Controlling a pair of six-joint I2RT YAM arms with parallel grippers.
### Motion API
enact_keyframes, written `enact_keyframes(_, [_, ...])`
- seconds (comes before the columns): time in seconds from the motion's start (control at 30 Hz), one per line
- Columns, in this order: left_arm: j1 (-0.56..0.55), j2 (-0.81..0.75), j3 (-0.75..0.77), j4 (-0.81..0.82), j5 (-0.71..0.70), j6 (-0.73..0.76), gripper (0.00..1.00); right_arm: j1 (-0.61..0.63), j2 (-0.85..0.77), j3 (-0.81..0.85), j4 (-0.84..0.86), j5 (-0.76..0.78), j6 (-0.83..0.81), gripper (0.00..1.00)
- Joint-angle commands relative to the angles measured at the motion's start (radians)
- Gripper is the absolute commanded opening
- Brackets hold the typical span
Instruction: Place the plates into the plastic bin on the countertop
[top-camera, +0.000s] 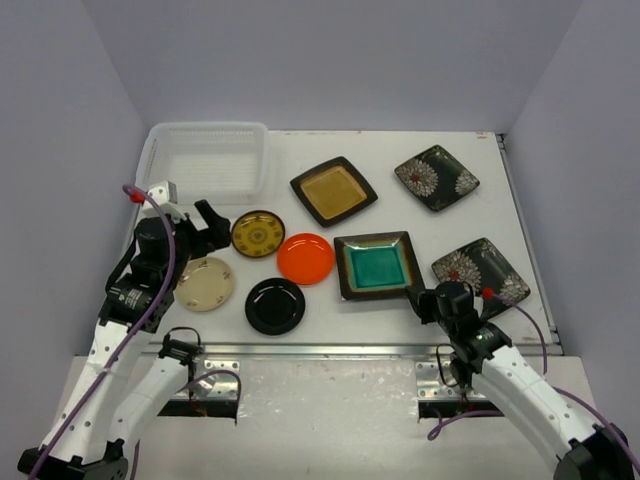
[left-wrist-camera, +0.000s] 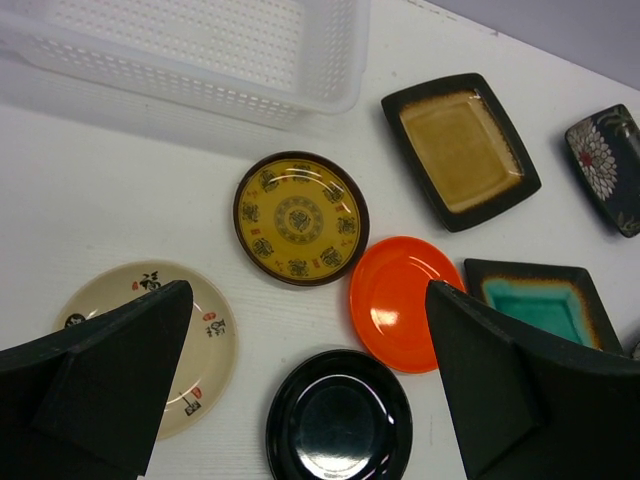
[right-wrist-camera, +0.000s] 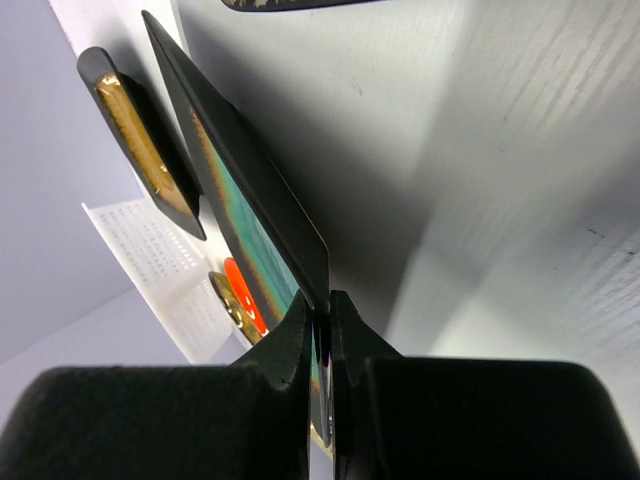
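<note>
Your R arm is reaching low from its base at the near right, forearm slanting up and to the left. The right pincer (top-camera: 424, 299) is clamping the near-right corner of the teal sq. plate (top-camera: 378, 265). In the wrist view its fingers (right-wrist-camera: 285, 355) are pressing together on the thin dark rim, w/ the plate running away edge-on and throwing a broad shadow on the worktop (top-camera: 395, 215). That corner is looking slightly raised; whether the far edge is touching down can't be told.

Your L arm is folding at the elbow, wrist hanging above the worktop's left side, just on the near side of the plastic bin (top-camera: 262, 150). The left pincer (top-camera: 212, 228) is pointing down and to the right, jaws spread wide, gripping nothing. Through its cam the two fingers (left-wrist-camera: 100, 390) are framing the yellow-patterned plate (top-camera: 258, 233), orange plate (top-camera: 306, 257) and black round plate (top-camera: 275, 306), and one finger is partly covering the cream plate (top-camera: 205, 283).

All eight plates are lying on the worktop outside the bin, which is sitting at the far-left corner. The amber sq. plate (top-camera: 333, 190) is lying to the right of the bin, w/ the first flowered plate (top-camera: 437, 177) further right. The second flowered plate (top-camera: 480, 270) is sitting just beside the teal one, near the right pincer. The metal rail (top-camera: 320, 350) is running along the near edge.
</note>
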Motion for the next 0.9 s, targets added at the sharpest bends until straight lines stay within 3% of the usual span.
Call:
enact_keyframes(0.0, [-0.012, 0.032, -0.004, 0.044, 0.145, -0.086, 1.0, 0.001, -0.047, 0.014, -0.029, 0.1, -0.04, 0.0])
enact_keyframes(0.17, [-0.017, 0.12, -0.116, 0.198, 0.407, -0.206, 1.0, 0.002, -0.08, 0.023, 0.088, 0.108, -0.078, 0.0])
enact_keyframes(0.27, [-0.048, 0.178, -0.195, 0.338, 0.485, -0.268, 1.0, 0.001, -0.1, 0.049, 0.121, 0.13, -0.117, 0.0])
enact_keyframes(0.43, [-0.19, 0.3, -0.226, 0.485, 0.446, -0.35, 1.0, 0.001, -0.103, 0.086, 0.196, 0.132, -0.184, 0.0])
enact_keyframes(0.63, [-0.4, 0.43, -0.145, 0.547, 0.328, -0.406, 1.0, 0.001, -0.104, 0.104, 0.275, 0.13, -0.211, 0.0])
enact_keyframes(0.87, [-0.455, 0.526, -0.108, 0.605, 0.277, -0.436, 1.0, 0.001, -0.095, 0.151, 0.33, 0.123, -0.232, 0.0])
